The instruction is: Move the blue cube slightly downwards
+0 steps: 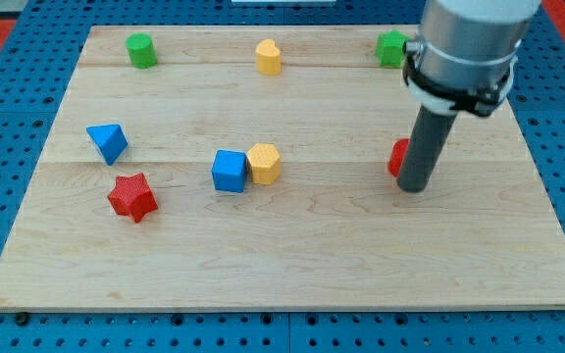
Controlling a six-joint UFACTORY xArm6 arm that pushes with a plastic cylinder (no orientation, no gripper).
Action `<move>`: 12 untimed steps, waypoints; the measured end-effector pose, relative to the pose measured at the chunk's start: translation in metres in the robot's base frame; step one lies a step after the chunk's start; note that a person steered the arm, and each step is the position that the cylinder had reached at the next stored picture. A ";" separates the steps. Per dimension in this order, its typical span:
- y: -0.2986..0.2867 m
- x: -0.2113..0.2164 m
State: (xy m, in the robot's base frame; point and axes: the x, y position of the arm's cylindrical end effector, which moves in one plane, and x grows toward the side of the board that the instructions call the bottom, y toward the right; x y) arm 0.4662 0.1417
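Note:
The blue cube (229, 171) sits near the middle of the wooden board (282, 265), touching a yellow hexagonal block (264, 163) on its right. My tip (414, 187) rests on the board far to the right of the blue cube. A red block (397, 158) shows just left of the rod, mostly hidden behind it.
A blue triangular block (108, 141) and a red star (131, 196) lie at the left. A green cylinder (142, 50), a yellow heart-shaped block (268, 57) and a green block (392, 48) line the top edge.

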 end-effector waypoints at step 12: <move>-0.241 -0.050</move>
State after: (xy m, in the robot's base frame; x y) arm 0.4160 -0.0993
